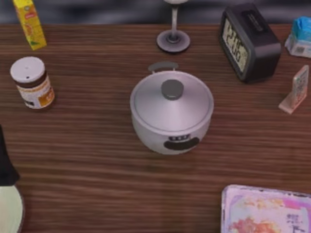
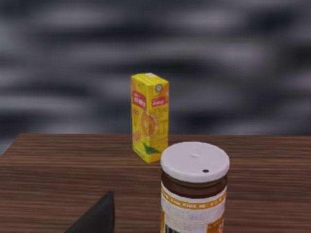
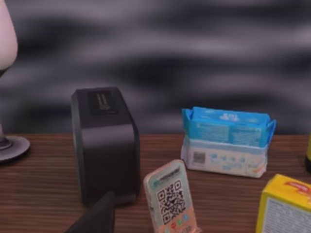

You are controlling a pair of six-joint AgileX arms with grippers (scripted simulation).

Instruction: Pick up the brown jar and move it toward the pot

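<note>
While upright at table's left: one brown jar [image 1: 32,81] | one pot [image 1: 172,110] mid-table | jaws' state: cannot tell

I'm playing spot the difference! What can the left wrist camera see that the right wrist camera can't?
Only the left wrist view shows the brown jar with its white lid, and the yellow carton standing behind it.

Only the right wrist view shows the black clock, the blue-and-white packet, a small QR code sign, the base of a glass and a yellow box corner.

Both show the wooden table and a blurry grey background. Neither shows the pot.
</note>
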